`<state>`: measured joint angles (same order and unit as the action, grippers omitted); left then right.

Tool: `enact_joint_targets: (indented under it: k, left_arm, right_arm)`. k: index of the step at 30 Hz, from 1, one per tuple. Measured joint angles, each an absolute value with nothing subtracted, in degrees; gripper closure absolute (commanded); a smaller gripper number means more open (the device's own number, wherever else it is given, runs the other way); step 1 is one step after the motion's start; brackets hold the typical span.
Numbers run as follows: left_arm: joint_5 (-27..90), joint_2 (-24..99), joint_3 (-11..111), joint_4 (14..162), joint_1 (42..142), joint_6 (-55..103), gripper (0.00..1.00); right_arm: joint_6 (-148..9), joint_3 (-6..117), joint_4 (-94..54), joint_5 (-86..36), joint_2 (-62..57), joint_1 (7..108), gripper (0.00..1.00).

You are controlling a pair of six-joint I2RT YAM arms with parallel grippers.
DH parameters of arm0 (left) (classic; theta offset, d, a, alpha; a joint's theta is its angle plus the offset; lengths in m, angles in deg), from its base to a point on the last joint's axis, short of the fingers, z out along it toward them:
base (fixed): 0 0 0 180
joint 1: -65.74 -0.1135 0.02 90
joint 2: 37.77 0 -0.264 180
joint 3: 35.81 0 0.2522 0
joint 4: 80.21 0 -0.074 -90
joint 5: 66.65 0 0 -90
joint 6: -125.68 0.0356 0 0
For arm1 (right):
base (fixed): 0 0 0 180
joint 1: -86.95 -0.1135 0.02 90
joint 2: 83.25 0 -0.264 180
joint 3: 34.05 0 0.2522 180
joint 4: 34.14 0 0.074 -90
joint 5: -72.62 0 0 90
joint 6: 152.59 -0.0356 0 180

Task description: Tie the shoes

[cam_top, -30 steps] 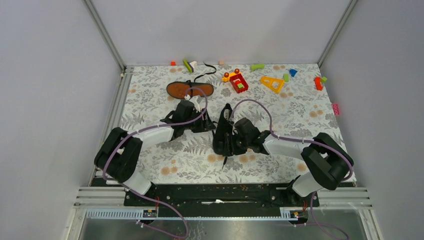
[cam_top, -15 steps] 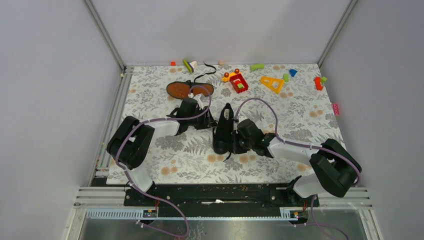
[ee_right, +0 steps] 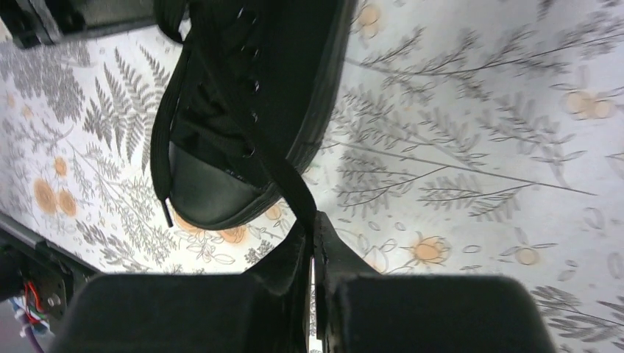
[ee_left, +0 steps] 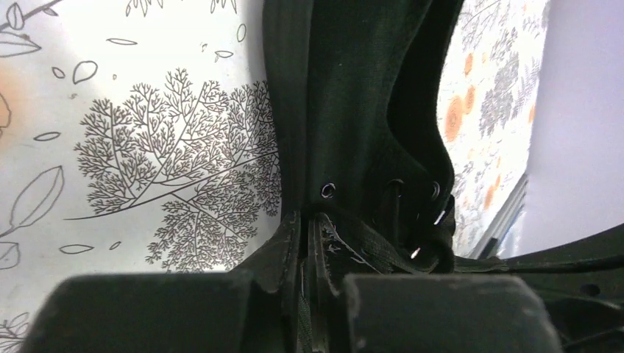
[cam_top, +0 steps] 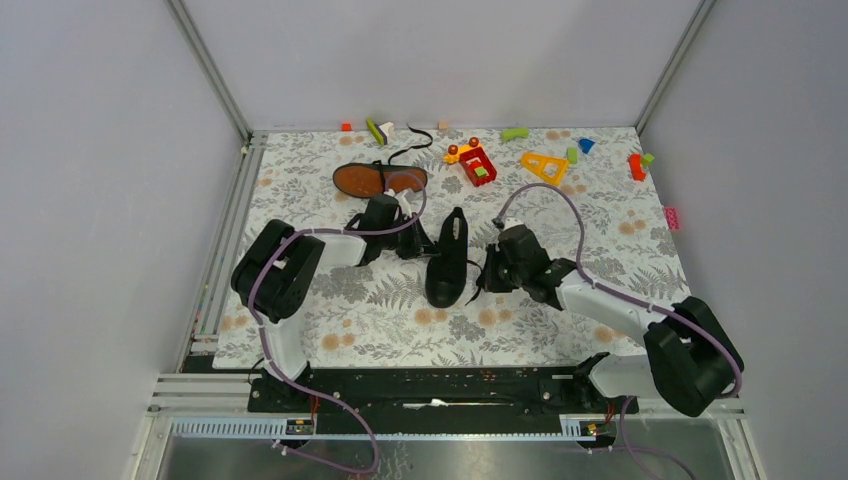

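Since 1 second ago the right arm has drawn outward from the upright shoe (cam_top: pixel 447 258): the right pincer (cam_top: pixel 488 272) was crowded over its laces and now sits just beside its right flank, and the left arm's elbow has swung farther up the table (cam_top: pixel 600 230). That shoe stands on its sole near the middle of the table between the 2 pincers, toe toward the arm bases. The second shoe (cam_top: pixel 378 179) lies sole-up behind the left arm, apart from it, its lace trailing toward the back edge. From the right wrist view I see the right pincer (ee_right: pixel 310 220) clamped on the right strand (ee_right: pixel 283 173), which runs taut from the eyelets straight into the fingertips. A loose tail with its tip showing hangs down the shoe's other side. From the left wrist view the left pincer (ee_left: pixel 303 228) reads as closed on the left strand (ee_left: pixel 346 239), a thin black band pinched right at the eyelets, though I can't fully rule out that it has caught the shoe's edge too. I judge this as the early tying step on shoe 1: both laces gripped and being pulled apart to take out slack. Next I would cross the 2 strands over the tongue without letting the shoe tip or slide. The toy blocks (cam_top: pixel 478 163) at the back are well clear.
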<state>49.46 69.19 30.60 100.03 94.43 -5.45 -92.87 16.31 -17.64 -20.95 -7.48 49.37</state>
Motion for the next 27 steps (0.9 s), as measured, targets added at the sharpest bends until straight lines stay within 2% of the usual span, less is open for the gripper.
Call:
enact_joint_targets:
  k: [7,13,17,20,23,27]
  left_arm:
    - [49.96,68.79,28.78,103.59,93.82,-6.80,1.00]
    - [43.74,61.60,27.51,94.00,92.97,-2.19,1.00]
    - [42.90,57.60,27.43,89.80,92.22,-0.07,0.93]
    - [43.74,57.12,27.43,88.77,92.05,0.43,0.99]
    - [44.87,57.36,27.43,88.42,91.63,0.63,1.00]
    - [46.27,59.09,27.43,88.34,91.28,0.74,0.84]
  right_arm:
    - [-91.63,16.48,-14.49,-20.86,-11.29,54.81,1.00]
    - [-89.40,19.57,-9.55,-19.84,-12.12,58.48,1.00]
    - [-88.22,22.34,-8.35,-19.90,-11.99,59.51,1.00]
    - [-87.82,23.43,-8.06,-20.89,-11.48,59.55,1.00]
    - [-87.80,24.11,-7.95,-23.22,-9.93,59.62,1.00]
    - [-87.76,24.70,-7.78,-27.62,-7.20,59.64,1.00]
